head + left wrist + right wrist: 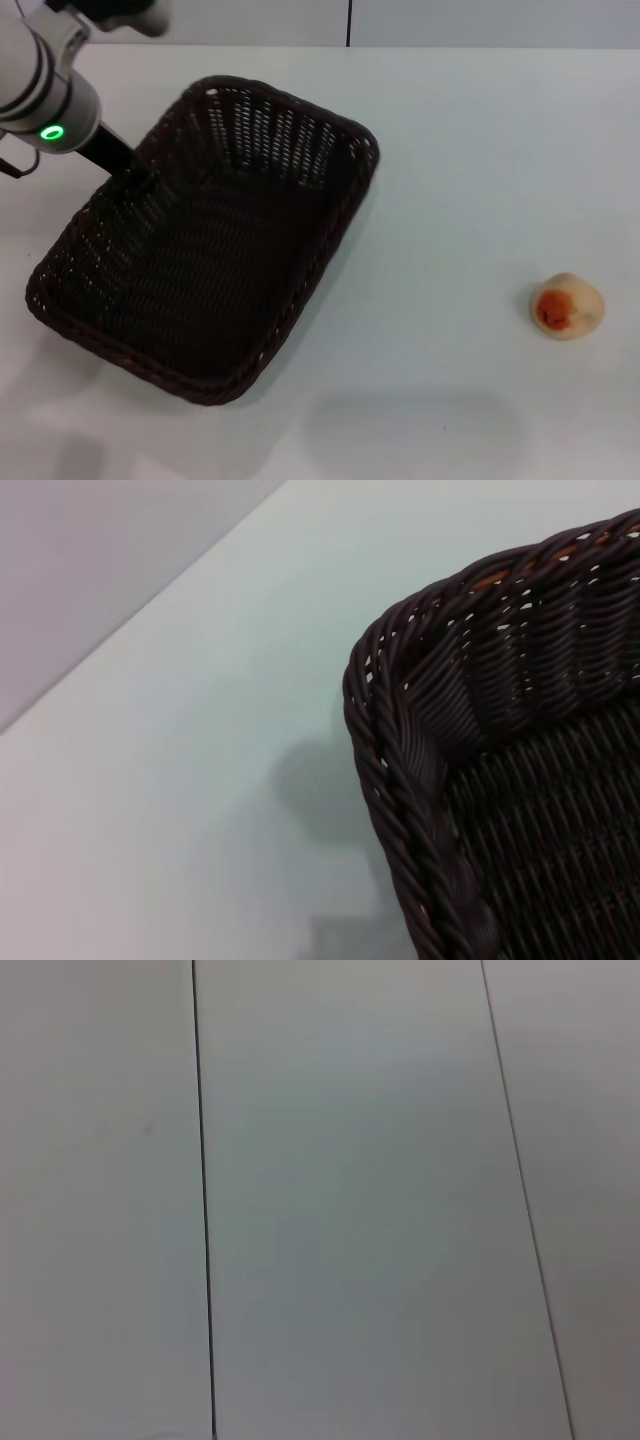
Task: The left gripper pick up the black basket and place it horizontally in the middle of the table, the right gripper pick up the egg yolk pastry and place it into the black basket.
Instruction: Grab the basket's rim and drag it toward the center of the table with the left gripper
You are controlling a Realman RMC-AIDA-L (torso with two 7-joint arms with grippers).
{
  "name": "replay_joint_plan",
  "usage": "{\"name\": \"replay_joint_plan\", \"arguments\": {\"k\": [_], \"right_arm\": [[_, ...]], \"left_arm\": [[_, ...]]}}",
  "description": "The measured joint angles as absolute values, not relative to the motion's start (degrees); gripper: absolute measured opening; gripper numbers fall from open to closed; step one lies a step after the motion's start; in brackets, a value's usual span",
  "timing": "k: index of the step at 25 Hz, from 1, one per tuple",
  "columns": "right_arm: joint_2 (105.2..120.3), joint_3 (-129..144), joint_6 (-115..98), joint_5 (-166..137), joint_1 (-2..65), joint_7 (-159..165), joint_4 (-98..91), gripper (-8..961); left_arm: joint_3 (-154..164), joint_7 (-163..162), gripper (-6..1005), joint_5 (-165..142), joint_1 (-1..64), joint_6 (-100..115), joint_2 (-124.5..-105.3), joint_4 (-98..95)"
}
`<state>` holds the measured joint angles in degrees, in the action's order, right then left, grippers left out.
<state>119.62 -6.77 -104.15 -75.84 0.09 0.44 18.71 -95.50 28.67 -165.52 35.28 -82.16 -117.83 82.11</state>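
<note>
The black basket (210, 270) lies slanted on the left half of the white table (470, 180), its long side running from near left to far right. My left gripper (137, 180) reaches down from the upper left, below the arm's green ring, to the basket's left rim; dark against the dark weave, its hold cannot be made out. The left wrist view shows one rounded corner of the basket (420, 770) with its braided rim, and bare table (200, 730) beside it. The egg yolk pastry (566, 306) lies alone at the right side of the table. My right gripper is out of view.
The table's far edge meets a grey wall (450, 20) at the top of the head view. The right wrist view shows only pale wall panels (350, 1210) with thin dark seams. A faint shadow lies on the table's near edge (410, 430).
</note>
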Motion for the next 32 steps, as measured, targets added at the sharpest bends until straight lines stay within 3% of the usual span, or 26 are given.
{"name": "replay_joint_plan", "arguments": {"k": [17,32], "right_arm": [[119.61,-6.1,-104.8,-75.9,0.1,0.4,18.9,774],[119.61,-5.4,-105.5,-75.9,0.3,0.4,19.0,773]], "left_arm": [[-93.6,44.3,217,-155.1,41.0,-81.3,-118.41,85.5],[-93.6,56.8,232,-145.1,48.0,-80.2,-118.53,72.5]]}}
